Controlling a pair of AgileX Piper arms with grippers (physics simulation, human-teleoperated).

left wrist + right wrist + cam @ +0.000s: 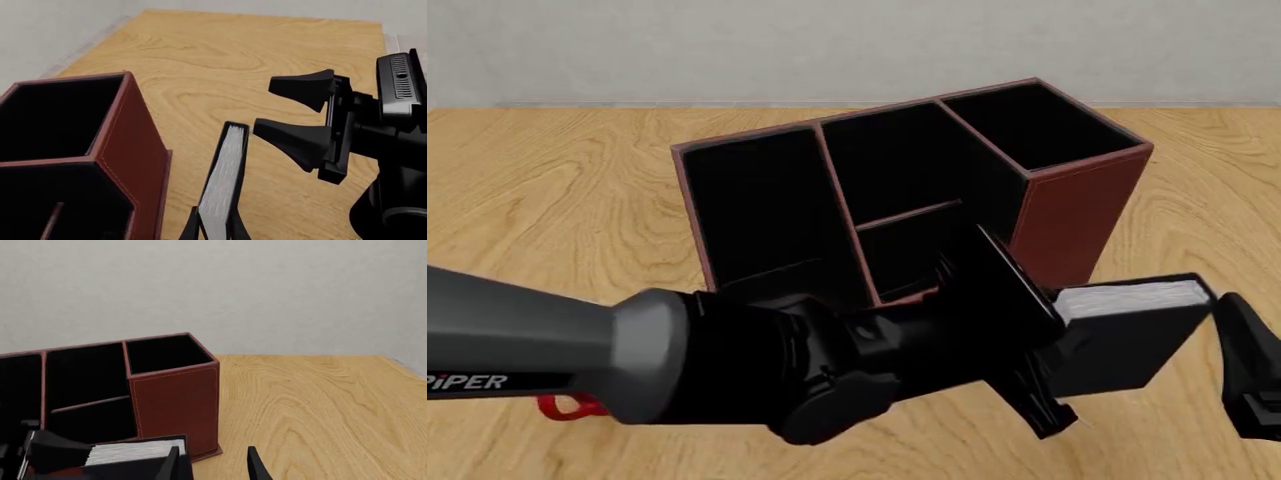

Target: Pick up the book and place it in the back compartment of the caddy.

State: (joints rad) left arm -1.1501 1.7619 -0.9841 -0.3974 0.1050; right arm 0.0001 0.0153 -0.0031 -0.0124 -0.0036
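Note:
The black book (223, 185), white page edges showing, sits clamped between my left gripper's (213, 226) fingers. In the front view the book (1128, 320) hangs level with its pages up, just in front of and right of the caddy's (1054, 215) raised end. The short low-walled front compartment (910, 255) lies left of the book, partly behind my left wrist. My right gripper (213, 465) is open close beside the book's (133, 452) free end, with nothing between its fingers. It also shows in the left wrist view as the right gripper (287, 117), jaws spread.
My bulky left arm (627, 360) crosses the front of the table and hides the caddy's near wall. A bit of red mug handle (561, 405) peeks out under it. Bare wood table (320, 405) stretches right of the caddy to the wall.

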